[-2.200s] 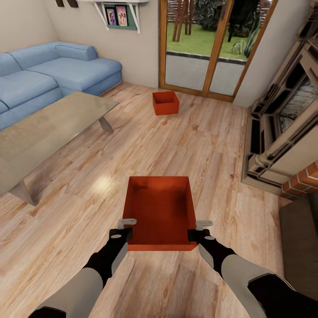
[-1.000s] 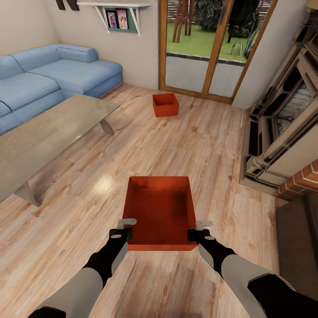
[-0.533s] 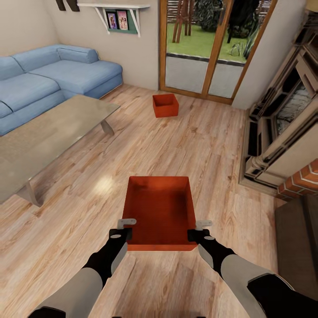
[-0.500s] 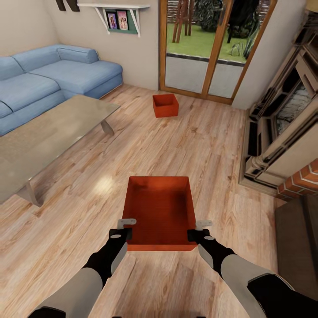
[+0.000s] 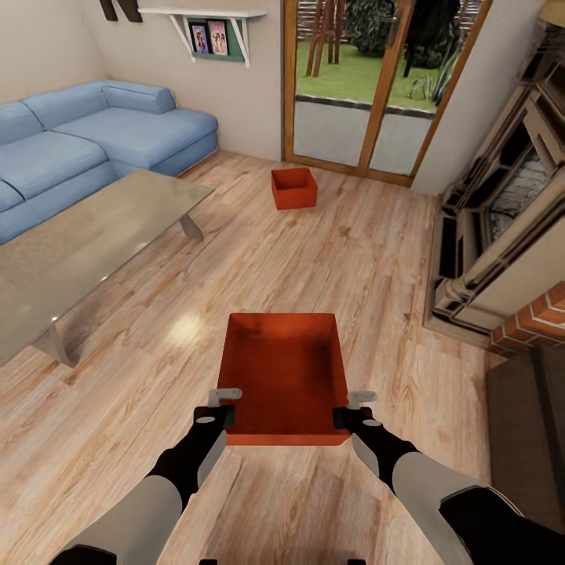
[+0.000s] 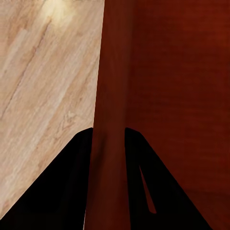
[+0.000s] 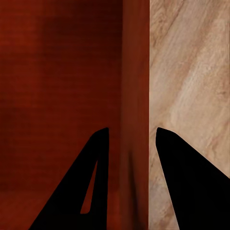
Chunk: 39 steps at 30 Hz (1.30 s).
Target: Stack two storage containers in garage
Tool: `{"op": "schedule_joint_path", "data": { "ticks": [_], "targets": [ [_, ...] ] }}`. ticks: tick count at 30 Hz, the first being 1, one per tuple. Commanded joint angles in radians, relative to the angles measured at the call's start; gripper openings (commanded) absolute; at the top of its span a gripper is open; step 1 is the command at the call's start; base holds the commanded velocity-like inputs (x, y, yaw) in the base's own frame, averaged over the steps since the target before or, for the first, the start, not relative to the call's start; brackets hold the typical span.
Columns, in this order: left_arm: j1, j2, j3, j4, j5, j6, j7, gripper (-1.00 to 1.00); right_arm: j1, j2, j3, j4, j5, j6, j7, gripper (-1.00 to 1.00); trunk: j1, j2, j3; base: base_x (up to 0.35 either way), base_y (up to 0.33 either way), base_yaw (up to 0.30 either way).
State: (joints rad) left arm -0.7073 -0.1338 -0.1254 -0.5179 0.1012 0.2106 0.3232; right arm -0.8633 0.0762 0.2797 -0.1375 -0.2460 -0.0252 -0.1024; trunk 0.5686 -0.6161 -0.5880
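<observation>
Two containers [image 5: 284, 377] [image 5: 294, 187], only left jaw clamped

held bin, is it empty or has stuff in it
Empty: the head view looks straight into the held bin and shows only bare red floor and walls.

Near container [image 5: 284, 377] before far container [image 5: 293, 188], by doors [image 5: 377, 86].
</observation>
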Motion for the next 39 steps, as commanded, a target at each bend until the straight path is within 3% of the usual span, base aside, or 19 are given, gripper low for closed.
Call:
{"op": "schedule_joint_path", "data": {
  "ticks": [1, 31, 39],
  "targets": [
    [-0.001, 0.002, 0.001, -0.005, -0.018, 0.009, 0.036, -1.00, 0.000, -0.006, -0.004, 0.007, -0.010, -0.004, -0.010, -1.00, -0.004, 0.006, 0.002, 0.000, 0.000, 0.000],
    [-0.001, 0.002, 0.001, -0.005, -0.018, 0.008, 0.049, -1.00, 0.000, -0.006, -0.005, 0.007, -0.010, -0.002, -0.010, -1.00, -0.119, 0.216, 0.096, 0.000, 0.000, 0.000],
    [-0.001, 0.002, 0.001, -0.005, -0.018, 0.008, 0.049, -1.00, 0.000, -0.006, -0.005, 0.007, -0.010, -0.003, -0.010, -1.00, -0.119, 0.216, 0.096, 0.000, 0.000, 0.000]
  ]
}}
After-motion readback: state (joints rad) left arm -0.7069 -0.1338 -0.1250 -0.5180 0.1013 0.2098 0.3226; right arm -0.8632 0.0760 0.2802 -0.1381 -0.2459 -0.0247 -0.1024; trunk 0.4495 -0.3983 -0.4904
